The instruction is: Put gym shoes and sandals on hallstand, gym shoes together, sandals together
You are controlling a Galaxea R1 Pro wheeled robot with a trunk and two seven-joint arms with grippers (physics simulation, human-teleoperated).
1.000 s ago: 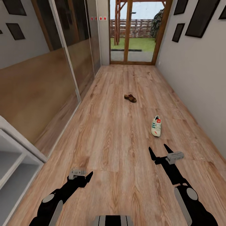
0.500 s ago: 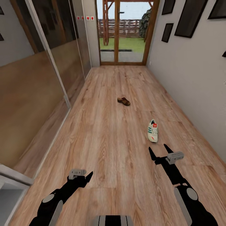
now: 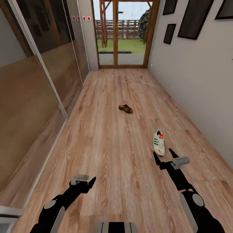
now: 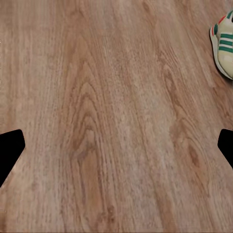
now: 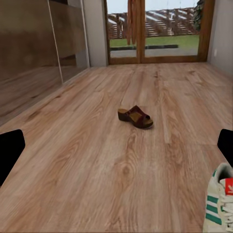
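Gym shoe [image 3: 159, 142] | on floor, just beyond right gripper [image 3: 165, 156] | gripper spread

Your head camera sits high above both arms and faces forward and down along the corridor floor [image 3: 106, 142] toward the glazed door [image 3: 121, 34] at the far end; it takes in the gym shoe [image 3: 159, 142] close ahead of the right tool [image 3: 165, 156] and the sandal [image 3: 125, 108] farther on. Your left wrist camera looks nearly straight down at the floor boards from close range, with the gym shoe [image 4: 224, 44] cut by the frame edge. Your right wrist camera sits low and faces almost level down the corridor, sharing the sandal [image 5: 135, 117], the gym shoe [image 5: 219, 204] and the glazed door [image 5: 155, 30] with the head view.
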